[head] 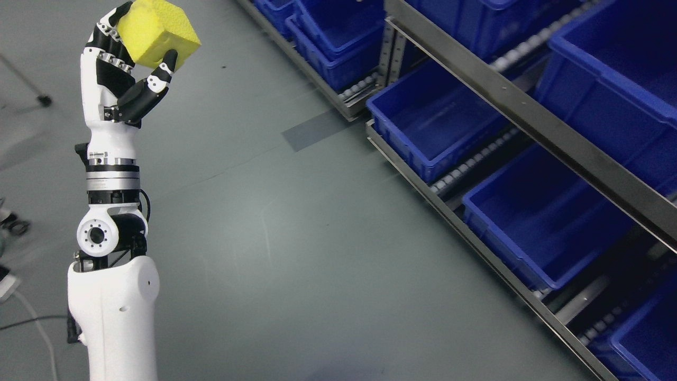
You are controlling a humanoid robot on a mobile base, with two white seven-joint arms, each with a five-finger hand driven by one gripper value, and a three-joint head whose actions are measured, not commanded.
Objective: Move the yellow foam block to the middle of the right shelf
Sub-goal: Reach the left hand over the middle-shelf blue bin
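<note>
A yellow foam block point(157, 32) is held up at the top left of the head view, above the grey floor. My left hand point(138, 50) is shut on it, black-tipped fingers behind it and the thumb point(164, 69) pressed against its lower right face. The left arm rises straight up from the lower left edge. The shelf rack point(502, 90) with blue bins runs diagonally along the right side, well to the right of the block. My right hand does not show.
Several blue bins sit on the rack's roller tiers, among them an empty one point(433, 121) and a lower one point(539, 217). Grey floor point(296, 238) lies between the arm and the rack. Cables and a stand foot point(42, 99) show at the far left.
</note>
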